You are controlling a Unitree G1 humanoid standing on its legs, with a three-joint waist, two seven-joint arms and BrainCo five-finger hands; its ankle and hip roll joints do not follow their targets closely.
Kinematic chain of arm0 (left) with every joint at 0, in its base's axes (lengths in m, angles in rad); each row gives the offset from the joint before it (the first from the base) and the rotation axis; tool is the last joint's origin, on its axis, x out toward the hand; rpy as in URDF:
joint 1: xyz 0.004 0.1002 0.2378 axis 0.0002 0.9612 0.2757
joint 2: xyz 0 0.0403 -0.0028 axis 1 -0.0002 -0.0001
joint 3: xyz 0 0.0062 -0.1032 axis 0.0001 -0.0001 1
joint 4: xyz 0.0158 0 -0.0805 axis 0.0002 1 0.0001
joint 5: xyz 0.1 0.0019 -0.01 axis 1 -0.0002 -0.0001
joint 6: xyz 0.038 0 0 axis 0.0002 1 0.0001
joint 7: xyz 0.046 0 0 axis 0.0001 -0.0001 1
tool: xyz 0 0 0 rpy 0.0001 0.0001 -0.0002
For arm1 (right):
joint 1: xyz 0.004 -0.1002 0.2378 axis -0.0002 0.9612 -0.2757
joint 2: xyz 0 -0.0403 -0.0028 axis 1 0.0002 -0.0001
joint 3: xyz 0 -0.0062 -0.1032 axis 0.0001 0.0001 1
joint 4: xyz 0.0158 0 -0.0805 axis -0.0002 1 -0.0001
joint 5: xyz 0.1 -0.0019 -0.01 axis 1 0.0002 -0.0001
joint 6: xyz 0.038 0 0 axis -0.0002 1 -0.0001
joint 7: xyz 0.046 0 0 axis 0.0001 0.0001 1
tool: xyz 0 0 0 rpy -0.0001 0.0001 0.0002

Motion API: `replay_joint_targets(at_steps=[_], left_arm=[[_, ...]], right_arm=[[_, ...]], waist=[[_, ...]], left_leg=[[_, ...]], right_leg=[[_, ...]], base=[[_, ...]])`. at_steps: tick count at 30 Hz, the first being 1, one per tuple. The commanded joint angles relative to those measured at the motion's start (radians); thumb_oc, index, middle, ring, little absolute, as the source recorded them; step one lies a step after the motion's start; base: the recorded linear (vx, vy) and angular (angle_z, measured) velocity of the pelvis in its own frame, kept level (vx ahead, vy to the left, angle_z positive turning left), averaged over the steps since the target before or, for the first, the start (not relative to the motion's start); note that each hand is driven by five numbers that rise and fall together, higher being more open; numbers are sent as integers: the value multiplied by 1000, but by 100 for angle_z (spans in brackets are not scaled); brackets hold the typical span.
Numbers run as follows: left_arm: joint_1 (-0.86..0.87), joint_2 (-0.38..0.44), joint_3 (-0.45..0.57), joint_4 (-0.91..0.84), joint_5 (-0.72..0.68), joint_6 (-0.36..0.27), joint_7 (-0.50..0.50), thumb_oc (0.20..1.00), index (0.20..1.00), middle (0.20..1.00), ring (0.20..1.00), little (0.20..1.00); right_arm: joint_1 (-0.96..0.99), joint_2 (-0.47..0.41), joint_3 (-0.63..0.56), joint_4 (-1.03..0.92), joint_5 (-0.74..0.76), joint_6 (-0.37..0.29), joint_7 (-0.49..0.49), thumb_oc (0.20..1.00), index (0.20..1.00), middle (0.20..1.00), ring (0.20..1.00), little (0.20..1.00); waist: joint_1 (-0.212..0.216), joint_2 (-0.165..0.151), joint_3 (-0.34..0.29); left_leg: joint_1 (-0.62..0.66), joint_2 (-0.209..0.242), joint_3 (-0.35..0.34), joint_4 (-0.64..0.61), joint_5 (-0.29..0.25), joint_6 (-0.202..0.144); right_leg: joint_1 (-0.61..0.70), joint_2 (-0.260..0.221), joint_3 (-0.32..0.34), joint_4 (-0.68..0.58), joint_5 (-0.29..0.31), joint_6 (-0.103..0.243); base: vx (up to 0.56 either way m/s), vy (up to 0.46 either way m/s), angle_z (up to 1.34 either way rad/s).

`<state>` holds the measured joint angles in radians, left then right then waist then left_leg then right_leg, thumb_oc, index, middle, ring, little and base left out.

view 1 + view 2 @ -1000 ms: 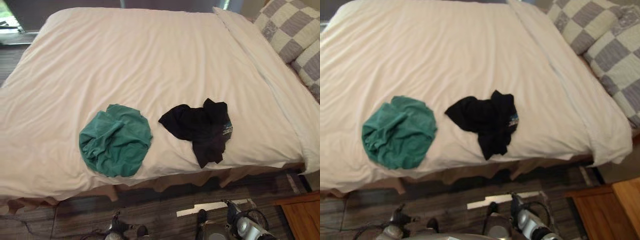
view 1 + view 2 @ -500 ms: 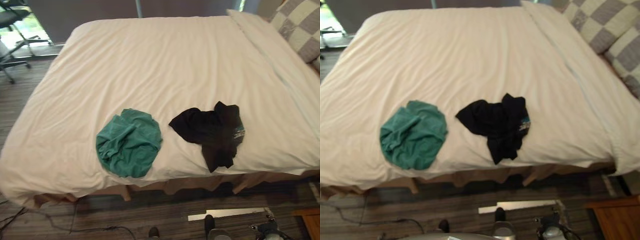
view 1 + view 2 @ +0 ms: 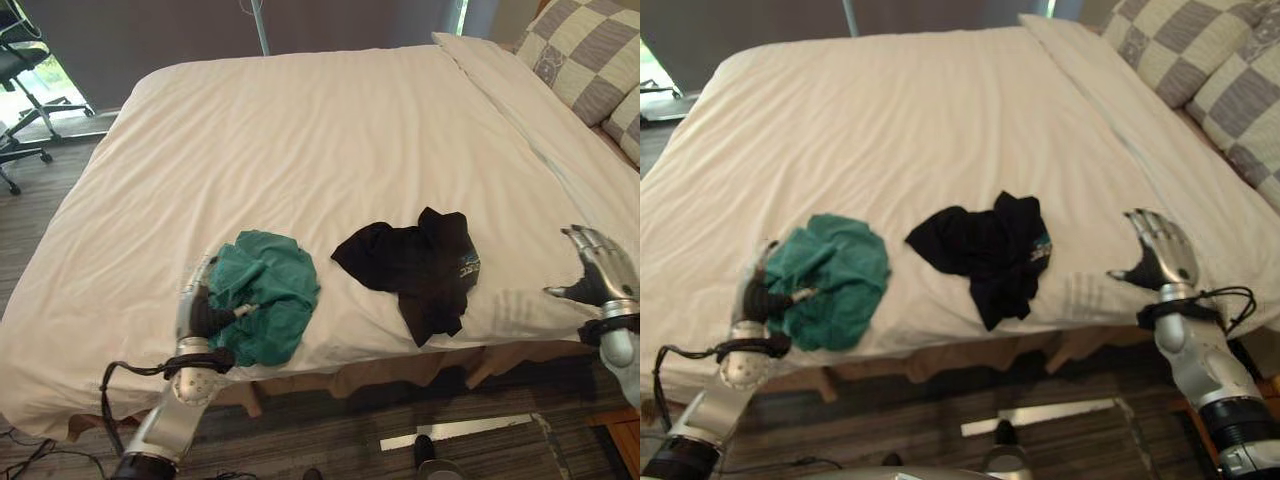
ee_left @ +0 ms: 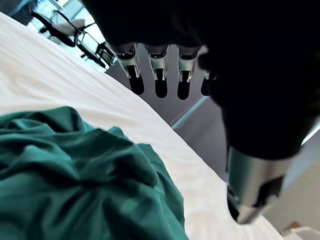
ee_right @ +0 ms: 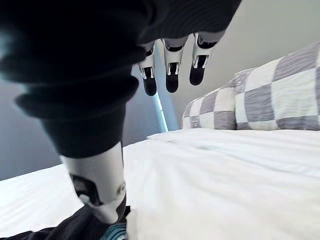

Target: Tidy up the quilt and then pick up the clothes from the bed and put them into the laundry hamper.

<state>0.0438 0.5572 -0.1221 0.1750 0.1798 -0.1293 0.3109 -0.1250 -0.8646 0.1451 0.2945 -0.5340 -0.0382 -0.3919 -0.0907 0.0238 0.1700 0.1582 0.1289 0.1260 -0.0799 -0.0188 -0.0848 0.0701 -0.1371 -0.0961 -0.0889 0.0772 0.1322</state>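
Left eye view has the left hand (image 3: 196,312), fingers spread, just beside the green garment (image 3: 265,308) on the quilt (image 3: 330,140): it should gather the whole bunch before lifting, while the right hand (image 3: 600,275) hovers spread, well apart.

Both hands, mostly out of the eye views 0.5 s ago, now rise over the near edge of the bed. The left hand (image 3: 201,312) sits at the near-left rim of the green garment (image 3: 264,306), fingers straight above the cloth and thumb apart, holding nothing. The right hand (image 3: 1160,252) hovers open above the white quilt (image 3: 330,140), well to the right of the black garment (image 3: 415,268).
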Motion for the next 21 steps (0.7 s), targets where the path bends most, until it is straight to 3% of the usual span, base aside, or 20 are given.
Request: replay_joint_targets(at_steps=[1, 8, 9, 11, 13, 21], left_arm=[[-84, 54, 31, 118, 50, -22, -16, 1000, 1000, 1000, 1000, 1000], [-31, 126, 54, 127, 151, -1, -31, 1000, 1000, 1000, 1000, 1000], [-65, 408, 219, 334, 36, -11, -89, 1000, 1000, 1000, 1000, 1000], [-134, 374, 126, 179, 84, 8, -76, 1000, 1000, 1000, 1000, 1000], [-138, 387, 107, 122, 128, 14, -76, 1000, 1000, 1000, 1000, 1000], [-199, 373, 72, 54, 161, -3, -51, 1000, 1000, 1000, 1000, 1000]], right_arm=[[-95, 49, 60, 23, -24, -6, 13, 1000, 1000, 1000, 1000, 1000], [-114, 33, 74, -74, -43, -16, 39, 1000, 1000, 1000, 1000, 1000], [-113, -25, 55, -105, 7, -53, 82, 1000, 1000, 1000, 1000, 1000], [-121, 3, 58, -141, 14, -27, 54, 1000, 1000, 1000, 1000, 1000], [-102, 5, 35, -163, 18, -29, 51, 1000, 1000, 1000, 1000, 1000], [-99, 41, 47, -146, 29, -38, 39, 1000, 1000, 1000, 1000, 1000]], waist=[[9, -77, -24], [39, -80, 17], [49, -60, 35], [31, -67, 54], [30, -64, 73], [-2, -49, 84]], left_leg=[[-25, 11, -9, 3, -20, -32], [-47, 8, -21, 1, -12, -31], [-67, 12, -21, 4, -4, -35], [-96, 9, -25, 1, 14, -34], [-121, 9, -27, 1, 22, -34], [-151, 12, 6, -3, 30, -36]], right_leg=[[6, -56, -20, 43, -81, 42], [-12, -59, -36, 54, -82, 44], [-29, -59, -41, 57, -80, 46], [-60, -60, -39, 60, -70, 47], [-89, -57, -35, 63, -67, 46], [-142, -51, 0, 53, -48, 47]], base=[[0, 0, 0], [-22, -3, 5], [-119, 14, 7], [-97, 10, 16], [-76, -13, 14], [-28, 1, -10]])
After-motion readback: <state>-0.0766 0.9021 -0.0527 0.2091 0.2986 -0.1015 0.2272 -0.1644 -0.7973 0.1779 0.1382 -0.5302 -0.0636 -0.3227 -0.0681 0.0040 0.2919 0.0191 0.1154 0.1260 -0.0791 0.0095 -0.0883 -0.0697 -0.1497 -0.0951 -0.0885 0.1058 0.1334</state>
